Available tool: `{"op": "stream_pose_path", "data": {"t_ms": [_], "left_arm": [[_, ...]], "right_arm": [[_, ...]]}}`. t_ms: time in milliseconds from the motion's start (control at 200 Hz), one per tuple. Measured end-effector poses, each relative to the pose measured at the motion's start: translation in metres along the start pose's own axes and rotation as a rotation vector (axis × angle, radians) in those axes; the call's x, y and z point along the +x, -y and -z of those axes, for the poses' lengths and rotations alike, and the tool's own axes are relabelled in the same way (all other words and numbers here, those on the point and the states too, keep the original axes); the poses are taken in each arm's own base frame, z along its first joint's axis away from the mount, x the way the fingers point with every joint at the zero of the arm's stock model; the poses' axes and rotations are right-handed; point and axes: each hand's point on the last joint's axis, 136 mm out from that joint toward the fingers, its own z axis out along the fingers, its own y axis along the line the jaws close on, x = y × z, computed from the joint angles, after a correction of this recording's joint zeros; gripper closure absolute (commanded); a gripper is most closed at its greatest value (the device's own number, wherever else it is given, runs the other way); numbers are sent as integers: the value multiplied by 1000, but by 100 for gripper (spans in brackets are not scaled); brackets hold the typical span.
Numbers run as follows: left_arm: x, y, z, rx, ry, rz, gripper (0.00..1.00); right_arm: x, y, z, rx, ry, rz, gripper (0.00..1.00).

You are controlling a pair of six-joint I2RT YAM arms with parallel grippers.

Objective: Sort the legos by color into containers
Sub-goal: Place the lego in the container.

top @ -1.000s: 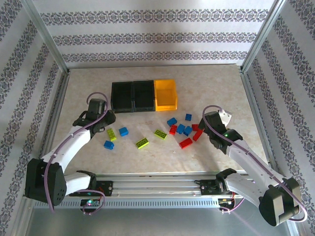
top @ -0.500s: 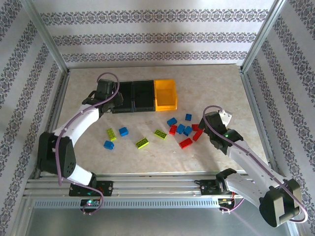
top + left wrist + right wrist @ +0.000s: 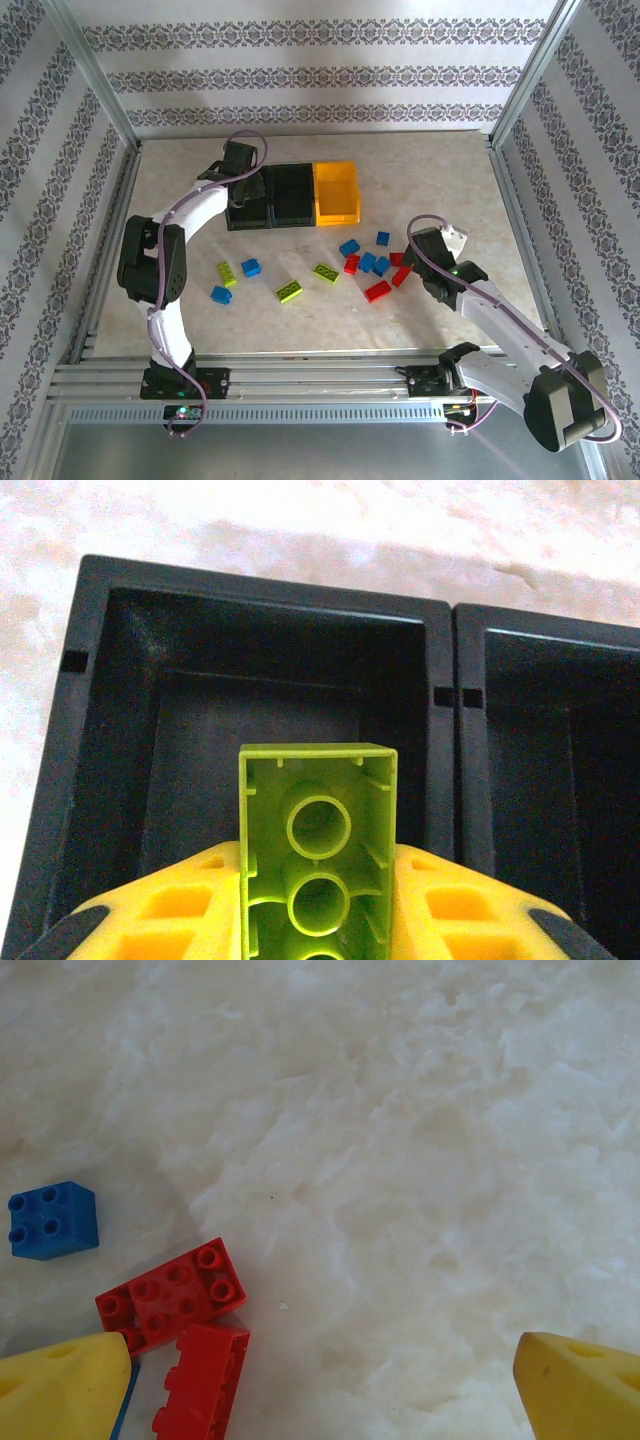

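- Legos (image 3: 367,262), small studded plastic bricks in blue, red and lime green, lie mostly loose on the pale marbled tabletop (image 3: 450,180), scattered between the two arms in front of the bins.
- One lime green lego brick (image 3: 318,820) sits pinched between the yellow fingers (image 3: 180,910) of the left gripper (image 3: 318,900). The jaws are clamped against its long sides, and its hollow underside faces the wrist camera.
- That brick hangs over the near part of the leftmost black plastic bin (image 3: 260,585). The middle black bin (image 3: 560,622) joins it on the right.
- A yellow-orange bin (image 3: 337,215) closes the right end of the row.
- Over bare tabletop the right gripper (image 3: 315,1360) hovers with its jaws spread wide and nothing between them.
- Just beside its left finger, a flat red brick (image 3: 172,1295) lies studs up, touching a second red brick (image 3: 200,1385) lying on its side. A small square blue brick (image 3: 52,1220) sits near them, apart.
- Three lime green bricks (image 3: 289,291) and two blue bricks (image 3: 251,267) lie left of centre.
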Motion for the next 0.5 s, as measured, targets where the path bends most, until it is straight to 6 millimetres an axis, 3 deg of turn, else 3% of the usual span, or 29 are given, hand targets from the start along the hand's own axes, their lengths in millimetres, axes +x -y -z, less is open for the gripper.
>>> {"op": "stream_pose_path", "data": {"t_ms": [340,500], "left_arm": [[15,-3,-27,-49,-52,-32,84],[14,-4,-31,-65,-51,-42,84]], "right_arm": [[0,-1,-1,3,-3,2,2],[0,-1,-1,2,-2,2,2]]}}
